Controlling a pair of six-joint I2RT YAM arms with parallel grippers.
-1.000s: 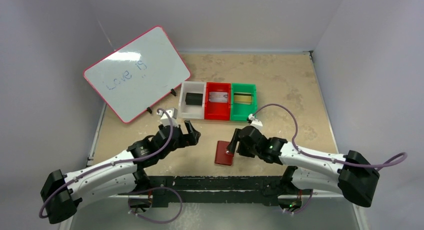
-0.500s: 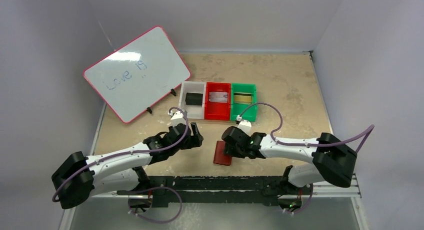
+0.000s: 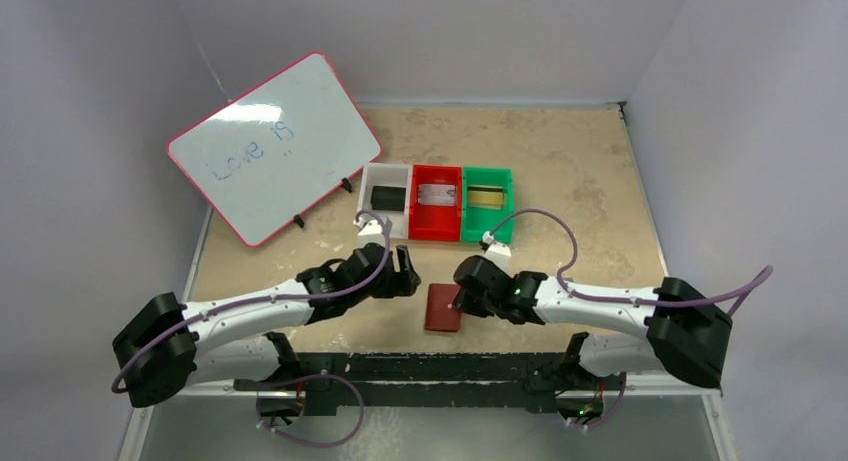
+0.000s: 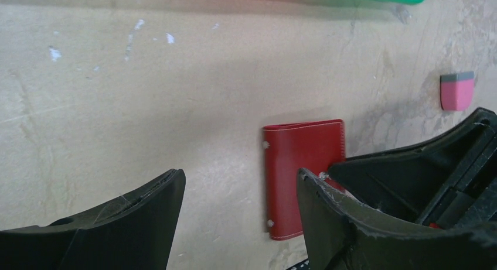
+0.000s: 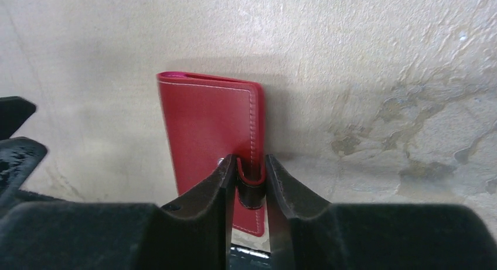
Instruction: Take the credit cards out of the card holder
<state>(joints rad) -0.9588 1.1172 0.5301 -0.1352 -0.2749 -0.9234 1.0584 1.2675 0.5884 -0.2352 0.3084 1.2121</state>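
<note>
A closed, dark red card holder (image 3: 443,308) lies flat on the counter (image 3: 560,161). The right end effector (image 5: 249,177) has narrowed onto the holder's long edge and is pinching a small tab there. The left end effector (image 4: 239,182) hovers just beside the holder's other side, jaws wide apart and gripping nothing. Beyond both end effectors is a row of three bins: a white bin (image 3: 372,221) with a black card (image 3: 385,196), a red bin (image 3: 437,226) with a silver card (image 3: 437,193), and a green bin (image 3: 487,226) with a gold card (image 3: 487,195).
</note>
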